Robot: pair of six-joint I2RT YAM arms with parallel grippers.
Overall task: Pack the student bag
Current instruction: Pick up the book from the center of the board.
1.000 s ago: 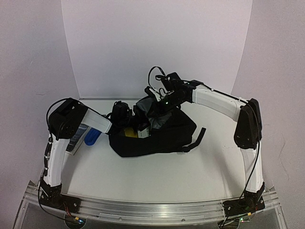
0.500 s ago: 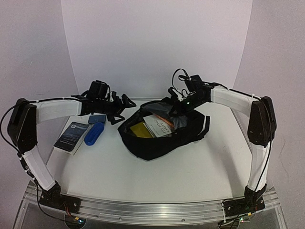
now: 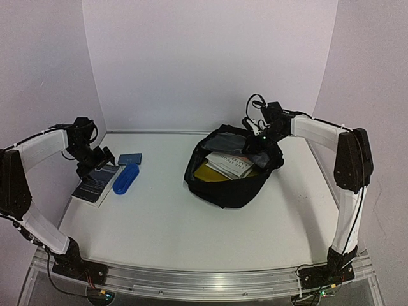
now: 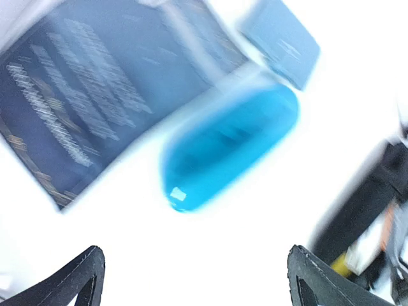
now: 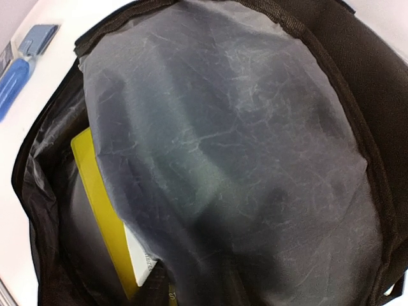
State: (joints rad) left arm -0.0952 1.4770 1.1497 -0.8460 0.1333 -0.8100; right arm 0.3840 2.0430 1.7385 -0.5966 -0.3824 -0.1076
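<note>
Pale walls [image 3: 210, 64] enclose a white table [image 3: 191, 236] bearing the student bag [image 3: 233, 191].

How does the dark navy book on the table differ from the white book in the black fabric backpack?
The dark navy book lies flat on the table, unpacked; the white book sits inside the black fabric backpack, beside a yellow book. Its cover is dark, the other's pale. Both are rectangular.

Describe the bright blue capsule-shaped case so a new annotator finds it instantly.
On the white table, look left of the open black backpack. Three items cluster there: the bright blue case lies beside a dark booklet on its left, with a small grey-blue card behind it. It alone is rounded and vivid blue; both neighbours are flat rectangles.
</note>
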